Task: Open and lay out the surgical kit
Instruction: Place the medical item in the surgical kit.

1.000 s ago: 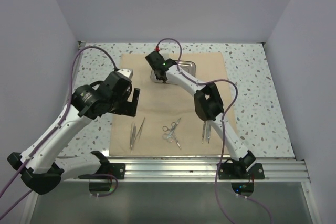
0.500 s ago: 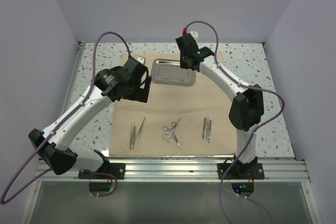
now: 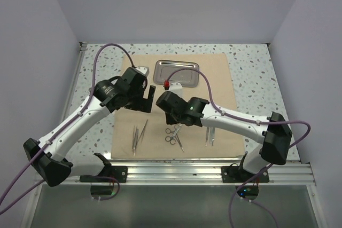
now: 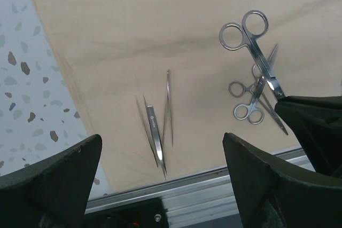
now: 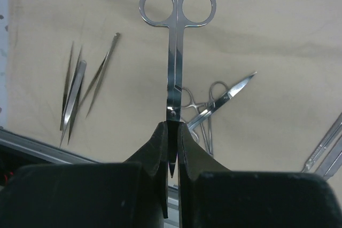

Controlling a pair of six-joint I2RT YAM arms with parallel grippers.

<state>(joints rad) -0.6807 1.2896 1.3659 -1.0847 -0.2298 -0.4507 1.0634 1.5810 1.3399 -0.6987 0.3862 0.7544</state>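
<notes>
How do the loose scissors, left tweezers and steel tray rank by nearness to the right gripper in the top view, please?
1. Loose scissors, at the right gripper, middle of the cloth.
2. Left tweezers, cloth's near-left.
3. Steel tray, cloth's far edge.

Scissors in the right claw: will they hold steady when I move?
Probably stiff: the scissors look like slim steel. Likely slippery, since the right claw pinches only polished metal near the pivot. Their handle end sticks far out, so they may swing in the grip.
</notes>
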